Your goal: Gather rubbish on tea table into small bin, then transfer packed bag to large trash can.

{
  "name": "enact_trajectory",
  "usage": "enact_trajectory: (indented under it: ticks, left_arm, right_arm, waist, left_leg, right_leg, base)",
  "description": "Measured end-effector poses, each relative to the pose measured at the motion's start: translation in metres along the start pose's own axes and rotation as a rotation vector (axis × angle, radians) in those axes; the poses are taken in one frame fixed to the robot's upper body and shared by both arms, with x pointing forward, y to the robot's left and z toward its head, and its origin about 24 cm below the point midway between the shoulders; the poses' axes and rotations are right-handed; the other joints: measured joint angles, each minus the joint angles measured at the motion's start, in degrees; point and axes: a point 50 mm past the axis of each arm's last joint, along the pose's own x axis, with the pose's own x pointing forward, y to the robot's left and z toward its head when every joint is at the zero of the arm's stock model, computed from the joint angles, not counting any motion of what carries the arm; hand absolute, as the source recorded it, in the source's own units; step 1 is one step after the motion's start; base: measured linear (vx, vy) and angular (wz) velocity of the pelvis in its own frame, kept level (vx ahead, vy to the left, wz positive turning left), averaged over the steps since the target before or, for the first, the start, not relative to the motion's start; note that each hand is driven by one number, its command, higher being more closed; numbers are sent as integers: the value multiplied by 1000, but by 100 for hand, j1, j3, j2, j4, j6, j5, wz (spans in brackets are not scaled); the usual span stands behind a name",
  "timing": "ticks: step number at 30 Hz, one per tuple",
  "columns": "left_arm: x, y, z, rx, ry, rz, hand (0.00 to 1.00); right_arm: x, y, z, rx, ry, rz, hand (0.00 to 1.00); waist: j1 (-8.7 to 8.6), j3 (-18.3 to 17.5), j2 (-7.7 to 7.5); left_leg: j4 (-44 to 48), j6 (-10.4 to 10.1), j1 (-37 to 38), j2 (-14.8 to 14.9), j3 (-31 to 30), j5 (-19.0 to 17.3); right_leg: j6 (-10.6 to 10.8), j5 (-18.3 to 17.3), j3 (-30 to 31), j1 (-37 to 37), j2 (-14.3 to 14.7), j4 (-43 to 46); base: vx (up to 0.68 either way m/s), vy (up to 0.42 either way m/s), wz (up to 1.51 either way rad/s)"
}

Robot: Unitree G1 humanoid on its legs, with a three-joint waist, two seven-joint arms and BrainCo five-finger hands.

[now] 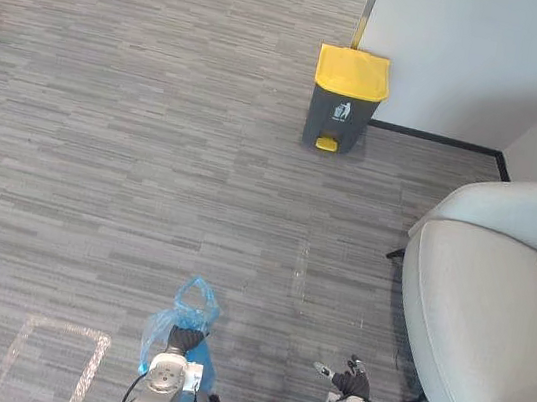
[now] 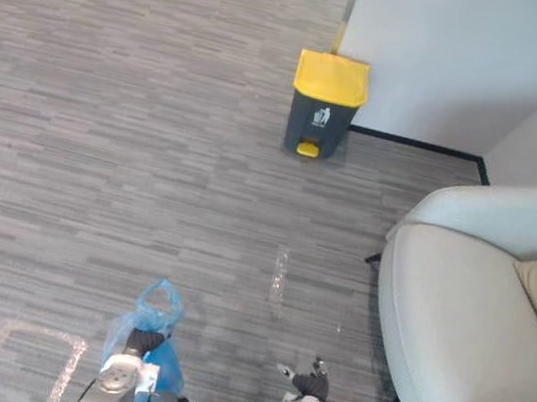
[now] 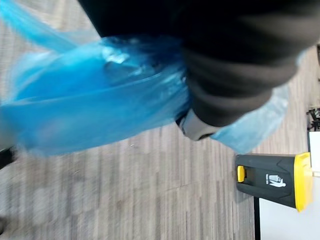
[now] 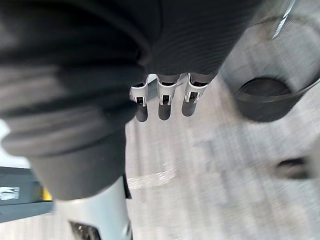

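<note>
My left hand (image 1: 188, 321) is clenched round the blue bag (image 1: 159, 331) above the carpet (image 1: 103, 156); my right hand (image 4: 164, 99) hangs loose-fingered; the yellow-lidded trash can (image 1: 345, 101) stands against the wall (image 1: 472, 60).

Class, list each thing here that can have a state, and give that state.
Bag: gathered at the neck, held up.
Left hand: shut on the bag.
Right hand: open, empty.
Bin: upright, lid shut.
</note>
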Motion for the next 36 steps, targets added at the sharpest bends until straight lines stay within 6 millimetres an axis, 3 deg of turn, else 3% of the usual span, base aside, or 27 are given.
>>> enact_trajectory:
  ticks: [1, 3, 6, 9, 10, 11, 13, 15, 17, 18, 19, 20, 21, 23, 24, 25, 26, 28, 29, 30, 33, 34, 35, 36]
  left_arm:
    - [0, -2, -4, -1, 20, -6, 100]
    - [4, -1, 2, 7, 8, -2, 100]
    - [7, 7, 4, 31, -2, 9, 100]
    - [6, 14, -4, 55, 25, 19, 100]
    - [6, 15, -6, 63, 31, 18, 100]
    - [6, 16, -9, 68, 46, 19, 100]
    - [7, 19, -11, 79, 60, 24, 100]
    - [9, 20, -13, 85, 73, 25, 100]
    - [8, 21, -17, 84, 91, 27, 100]
    - [8, 27, -21, 97, 105, 35, 100]
    - [8, 23, -22, 91, 113, 29, 100]
    - [7, 21, -23, 90, 121, 24, 100]
    - [8, 19, -21, 86, 111, 19, 100]
    - [10, 12, -16, 68, 99, 8, 100]
    - [9, 7, -14, 53, 91, 1, 100]
    - [9, 5, -13, 43, 87, -1, 100]
    - [5, 0, -15, 22, 87, -9, 100]
    - [3, -7, -10, -3, 63, -21, 100]
    - [3, -9, -9, -9, 58, -24, 100]
    - [3, -9, -8, -10, 58, -26, 100]
    - [3, -8, -11, -32, 71, -22, 100]
    - [2, -10, -11, -38, 71, -25, 100]
    - [2, -13, -11, -47, 73, -30, 100]
    - [3, -6, -14, -32, 87, -16, 100]
  right_arm:
    - [0, -5, -5, -9, 24, -12, 0]
    - [0, -6, -7, -9, 33, -11, 0]
    - [2, -7, -4, 5, 26, -20, 0]
    - [2, -6, -12, -6, 66, -17, 0]
    - [1, -6, -16, -23, 87, -14, 0]
    - [-1, -8, -22, -28, 108, -20, 0]
    - [2, -7, -17, -38, 91, -13, 0]
    - [4, -9, -15, -59, 94, -14, 0]
    - [6, -13, -15, -90, 98, -14, 0]
    - [5, -18, -22, -107, 128, -22, 0]
    - [6, -22, -22, -108, 128, -31, 0]
    - [8, -24, -16, -117, 112, -36, 0]
    - [13, -27, -4, -121, 77, -42, 0]
    - [13, -31, -7, -120, 89, -51, 0]
    - [9, -32, -14, -119, 110, -54, 0]
    - [8, -30, -16, -117, 112, -49, 0]
    - [7, -25, -15, -112, 101, -37, 0]
    - [7, -22, -9, -100, 69, -31, 0]
    - [7, -20, -5, -93, 53, -28, 0]
    - [7, -19, -5, -90, 52, -27, 0]
    - [5, -16, -10, -55, 74, -35, 0]
    - [4, -19, -13, -48, 82, -47, 0]
    - [3, -26, -16, -60, 91, -62, 0]
    - [0, -19, -25, -49, 128, -45, 0]
  waist:
    - [-23, 8, 6]
    - [-33, -28, -41]
    - [23, -30, -63]
    - [-28, -44, -68]
    - [-69, -30, -44]
    - [-97, -8, 0]
    - [-165, -6, -7]
    - [-258, -2, -12]
    - [-324, 42, -4]
    - [-396, 75, -124]
    - [-413, 110, -36]
    - [-376, 65, 119]
    - [-389, 153, 280]
    - [-387, 195, 389]
    - [-392, 209, 395]
    - [-382, 216, 389]
    - [-317, 232, 345]
    - [-261, 210, 278]
    - [-185, 206, 281]
    - [-163, 190, 315]
    - [-32, 243, 216]
    - [-41, 195, 288]
    - [-33, 161, 427]
    - [-21, 91, 154]
  left_leg:
    - [-630, -147, 85, 17, -187, 843]
    - [-646, -89, 148, -86, -95, 742]
    - [-928, 54, 557, -175, 455, 556]
    - [-1705, 55, 1289, -416, 805, 391]
    - [-1883, 11, 1519, -440, 849, 253]
    - [-2060, 1, 1725, -445, 894, 237]
    - [-2234, -62, 1894, -428, 957, 196]
    - [-2337, -148, 2054, -379, 964, 138]
    - [-2382, -277, 2319, -304, 983, 54]
    - [-2388, -538, 2625, -380, 902, -46]
    - [-2380, -598, 2716, -328, 827, -83]
    - [-2387, -661, 2731, -194, 728, -34]
    - [-2091, -688, 2692, -114, 429, -11]
    - [-1322, -757, 2508, 123, 289, 39]
    - [-246, -779, 2277, 386, 186, 259]
    - [223, -752, 2162, 495, 158, 453]
    - [1242, -650, 1821, 761, 184, 381]
    - [1765, -518, 1375, 863, 258, 88]
    - [1698, -398, 1055, 895, 343, -59]
    - [1588, -408, 984, 897, 358, -87]
    - [204, -396, 778, 679, 318, -40]
    - [-811, -343, 801, 524, 194, 458]
    - [-1283, -519, 793, 535, 0, 963]
    - [-1373, -431, 935, 240, 86, 875]
  right_leg:
    - [431, -312, 250, 48, -159, 219]
    - [459, -179, 418, -13, -263, 221]
    - [684, 225, 658, -223, -444, 474]
    - [880, 602, 644, -831, -691, 1746]
    - [775, 714, 512, -1138, -760, 2366]
    - [616, 267, 278, -1410, -756, 2609]
    - [473, -81, -142, -1859, -672, 2438]
    - [321, -62, -612, -2179, -521, 1823]
    - [160, 445, -860, -2283, -276, 693]
    - [-5, 1678, -750, -2114, -119, -319]
    - [-163, 1657, -720, -2043, -42, -254]
    - [-183, 1593, -727, -2077, 42, -130]
    - [-214, 1146, -805, -2170, 40, 303]
    - [-311, 943, -988, -1902, 73, 367]
    - [-327, 815, -1088, -1459, 133, 222]
    - [-328, 777, -1101, -1256, 155, 137]
    - [-343, 675, -1067, -807, 163, -70]
    - [-300, 575, -966, -528, 156, -282]
    - [-263, 513, -866, -407, 153, -399]
    - [-257, 516, -851, -373, 140, -412]
    - [-42, 451, -645, -106, -34, -457]
    - [172, 378, -579, -64, -54, -460]
    - [349, 279, -499, -108, 57, -460]
    - [493, 286, -212, -60, -192, -565]
  base:
    - [288, 239, -35]
    - [310, 246, -36]
    - [271, 263, -78]
    - [153, 147, -72]
    - [143, 39, -44]
    - [159, 15, -43]
    - [195, -56, -26]
    - [270, -111, -5]
    - [398, -143, 16]
    - [466, -167, 29]
    - [474, -150, 11]
    - [463, -181, -6]
    - [465, -175, -6]
    - [510, -201, 32]
    - [451, -161, 37]
    - [414, -91, 18]
    - [303, -30, -1]
    - [355, 35, -28]
    - [269, 51, -40]
    - [257, 128, -40]
    - [234, 199, -36]
    - [214, 275, -20]
    - [304, 357, -23]
    - [213, 268, -20]
